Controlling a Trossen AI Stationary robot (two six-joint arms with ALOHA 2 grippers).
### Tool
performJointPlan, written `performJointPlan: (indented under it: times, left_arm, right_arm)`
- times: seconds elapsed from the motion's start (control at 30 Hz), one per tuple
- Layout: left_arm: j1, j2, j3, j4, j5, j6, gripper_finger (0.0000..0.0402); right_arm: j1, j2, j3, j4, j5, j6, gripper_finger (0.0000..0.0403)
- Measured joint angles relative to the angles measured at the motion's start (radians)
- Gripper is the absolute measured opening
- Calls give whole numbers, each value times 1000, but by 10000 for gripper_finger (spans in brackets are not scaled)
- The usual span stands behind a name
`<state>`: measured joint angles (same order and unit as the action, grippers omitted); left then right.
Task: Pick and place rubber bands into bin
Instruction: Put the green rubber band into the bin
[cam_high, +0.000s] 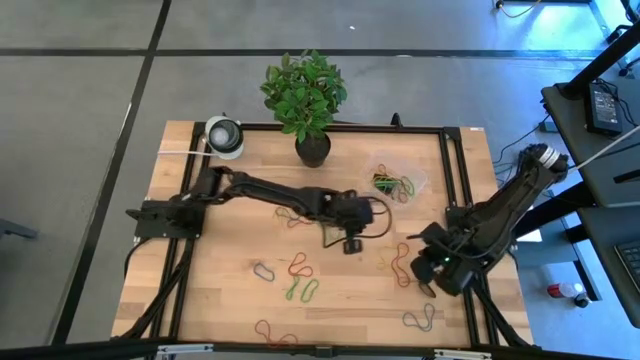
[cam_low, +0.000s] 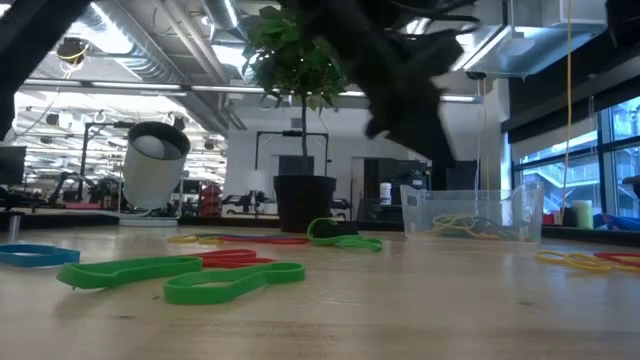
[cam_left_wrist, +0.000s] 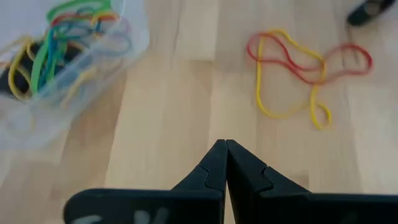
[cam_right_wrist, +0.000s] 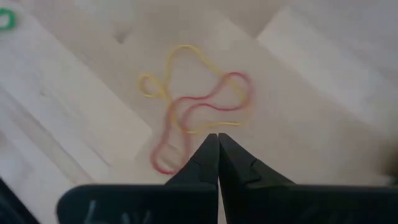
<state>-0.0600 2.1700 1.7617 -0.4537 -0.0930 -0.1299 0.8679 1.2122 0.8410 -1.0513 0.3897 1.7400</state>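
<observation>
Rubber bands lie scattered flat on the wooden table: a tangled yellow and red pair (cam_high: 400, 263) (cam_left_wrist: 292, 68) (cam_right_wrist: 193, 112), green ones (cam_high: 302, 290) (cam_low: 180, 275), red ones (cam_high: 298, 265), grey ones (cam_high: 263, 270). The transparent bin (cam_high: 396, 181) (cam_left_wrist: 59, 59) (cam_low: 470, 213) stands right of the plant pot and holds several coloured bands. My left gripper (cam_high: 352, 244) (cam_left_wrist: 225, 147) is shut with nothing in it, over bare wood at mid table, left of the yellow and red pair. My right gripper (cam_high: 430, 268) (cam_right_wrist: 217, 138) is shut with nothing in it, high above and beside that same pair.
A black plant pot (cam_high: 312, 148) with a leafy plant and a round white-and-grey object (cam_high: 224, 136) stand at the far edge. A black frame (cam_high: 452, 170) runs around the table top. More bands lie near the near edge (cam_high: 275, 330) (cam_high: 420, 320).
</observation>
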Motion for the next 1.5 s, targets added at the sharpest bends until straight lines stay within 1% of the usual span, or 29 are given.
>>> performJointPlan:
  times: [0.07, 0.17, 0.23, 0.33, 0.47, 0.63, 0.77, 0.87, 0.97, 1.13, 1.27, 1.33, 1.4, 1.43, 1.5]
  left_arm:
    - [-2, -85, -134, 68, -1, -21, 1]
    - [-6, -240, -371, 241, -3, -64, 1]
    - [-6, -349, -527, 355, -3, -84, 1]
    - [-12, -514, -738, 462, -6, -115, 1]
    - [-34, -715, -969, 502, -45, -146, 1]
    - [-71, -946, -1174, 516, -88, -161, 1]
    - [-89, -1111, -1294, 544, -89, -164, 1]
    - [-98, -1211, -1357, 548, -89, -176, 1]
    - [-107, -1292, -1398, 556, -87, -182, 1]
    - [-116, -1412, -1438, 547, -64, -156, 1]
    - [-116, -1490, -1469, 540, -62, -154, 1]
    - [-116, -1521, -1479, 523, -62, -154, 1]
    - [-116, -1545, -1485, 502, -62, -155, 1]
    - [-116, -1554, -1487, 491, -62, -155, 1]
    - [-116, -1563, -1491, 495, -62, -155, 1]
  right_arm:
    - [-26, 30, 0, 60, -2, -3, 1]
    - [-72, 84, 10, 143, -3, -45, 1]
    - [-114, 130, 41, 173, -3, -79, 1]
    - [-187, 213, 115, 176, -3, -158, 0]
    - [-295, 337, 244, 178, -30, -276, 0]
    - [-427, 511, 425, 196, -84, -427, 0]
    - [-511, 655, 571, 195, -99, -543, 8]
    - [-566, 746, 664, 193, -99, -597, 26]
    - [-611, 819, 728, 193, -107, -646, 48]
    - [-665, 912, 776, 194, -227, -654, 88]
    - [-678, 964, 778, 193, -252, -665, 107]
    - [-678, 983, 779, 185, -250, -667, 105]
    - [-678, 992, 782, 181, -244, -667, 88]
    - [-677, 993, 782, 179, -241, -667, 72]
    - [-673, 992, 784, 170, -241, -668, 28]
